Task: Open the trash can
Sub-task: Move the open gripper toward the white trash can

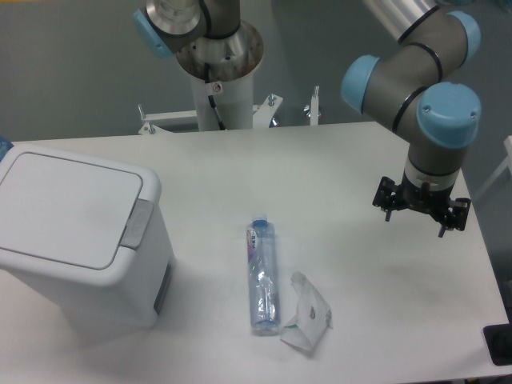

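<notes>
1. The bin stands at the worktop's left edge, lid shut, grey latch facing right.
2. A bottle lies mid-worktop.
3. Crumpled paper lies just right of it.
4. The claw hangs far right; it is open and empty.

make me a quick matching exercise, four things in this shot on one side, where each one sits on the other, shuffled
Things:
1. trash can
2. bottle
3. crumpled wrapper
4. gripper

Places or states:
A. lying flat at the table's middle
B. above the table's right side, holding nothing
C. at the left, lid shut
D. just right of the bottle's base

Pairs: 1-C, 2-A, 3-D, 4-B
</notes>
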You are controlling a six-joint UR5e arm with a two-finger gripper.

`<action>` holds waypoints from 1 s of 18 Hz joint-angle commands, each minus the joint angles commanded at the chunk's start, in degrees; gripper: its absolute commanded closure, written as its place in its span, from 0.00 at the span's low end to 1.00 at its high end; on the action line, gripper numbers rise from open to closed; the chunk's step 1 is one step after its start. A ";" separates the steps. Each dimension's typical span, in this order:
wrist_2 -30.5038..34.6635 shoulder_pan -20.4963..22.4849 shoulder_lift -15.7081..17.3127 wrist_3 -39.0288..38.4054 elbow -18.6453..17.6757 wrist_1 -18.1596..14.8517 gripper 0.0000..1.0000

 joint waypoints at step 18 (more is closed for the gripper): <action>-18.09 -1.22 5.27 -19.75 -1.93 5.09 0.00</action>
